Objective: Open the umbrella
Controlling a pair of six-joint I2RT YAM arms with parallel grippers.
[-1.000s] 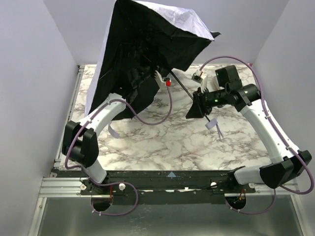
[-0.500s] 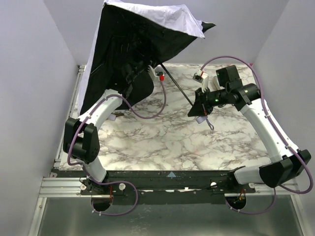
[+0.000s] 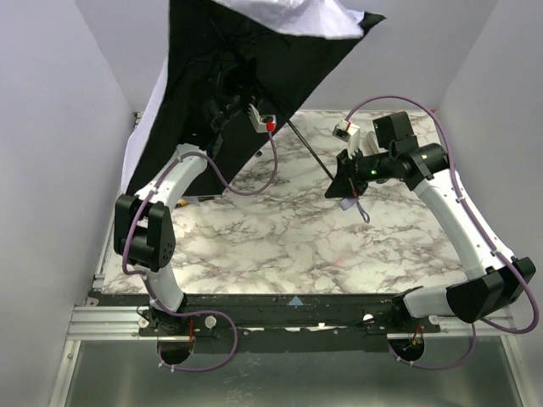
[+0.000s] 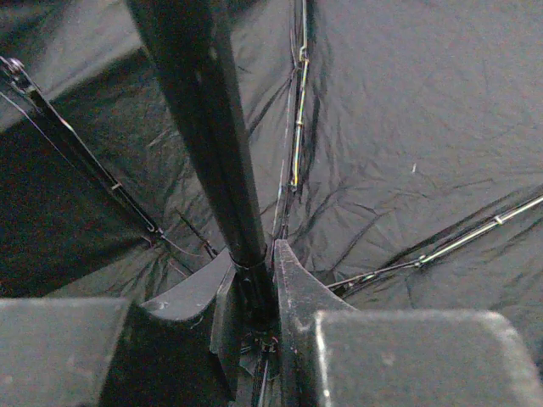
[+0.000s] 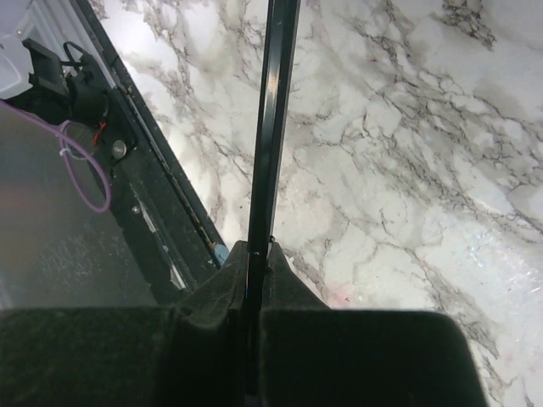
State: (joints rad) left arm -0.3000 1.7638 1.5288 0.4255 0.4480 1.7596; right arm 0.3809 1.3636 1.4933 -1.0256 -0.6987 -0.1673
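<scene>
The umbrella (image 3: 254, 59) stands spread above the table's far left, black lining facing me, pale outer fabric (image 3: 297, 13) at the top. Its thin black shaft (image 3: 310, 154) slants down to the right. My left gripper (image 3: 227, 91) reaches inside the canopy. In the left wrist view this left gripper (image 4: 254, 254) is shut on the thick upper shaft (image 4: 212, 127), with ribs (image 4: 297, 110) fanning out around it. My right gripper (image 3: 344, 182) is shut on the lower shaft (image 5: 276, 102), shown pinched between the right gripper (image 5: 257, 246) fingers. The pale handle and its strap (image 3: 361, 212) hang just below.
The marble table (image 3: 280, 246) lies under both arms. Grey walls close in at left, right and back. A metal rail (image 3: 136, 119) runs along the table's left edge; the dark front rail (image 5: 161, 212) shows in the right wrist view.
The left arm has lifted the canopy up and back to the left, and it has spread wider. The right gripper has shut on the shaft, and the handle has come up close under it.
</scene>
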